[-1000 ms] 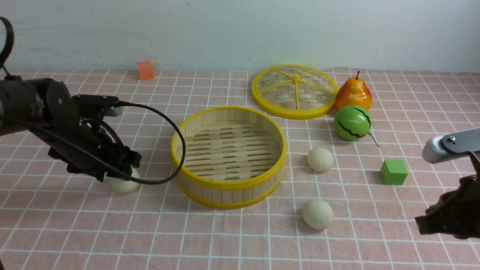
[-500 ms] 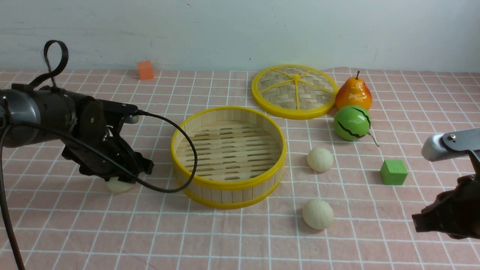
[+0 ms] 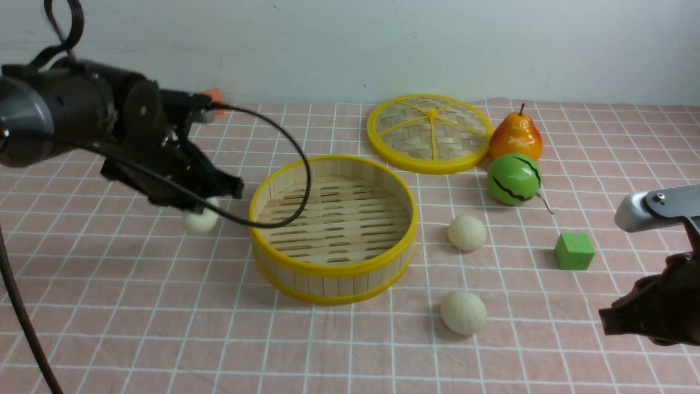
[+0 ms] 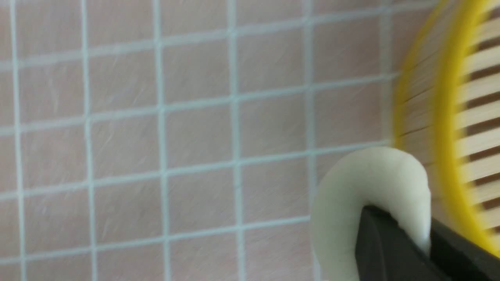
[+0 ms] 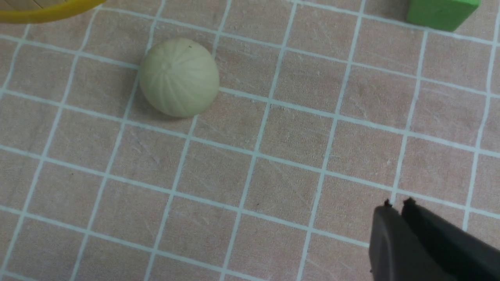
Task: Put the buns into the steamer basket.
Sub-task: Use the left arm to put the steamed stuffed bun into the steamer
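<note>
While the fingers of the left gripper (image 4: 392, 242) are closing on a pinch of the first bun (image 4: 375, 195), its pale body is bulging around them, apparently clear of the table (image 3: 306, 350), though the blurred front view leaves its exact height uncertain. Just beside it, the steamer basket (image 3: 333, 284) is standing upright and open, its slatted floor (image 3: 339, 219) bearing no bun. Beyond the basket, on the robot's right, the second bun (image 3: 466, 233) and the third bun (image 3: 463, 312) are resting on the table, apart from each other. The right gripper (image 5: 396, 207) is waiting near the table's right side with its fingertips together, holding nothing. Judging by how the pinched skin is folding, the buns are behaving as light, soft, squeezable bodies, unlikely to break but liable to swing or slip if gripped only at an edge; the remaining two are inviting a hold across the middle, from above, with moderate pressure. The held bun is probably needing a lift over the yellow rim (image 3: 257, 241) before release, since its hanging underside is risking a brush against the wall.
</note>
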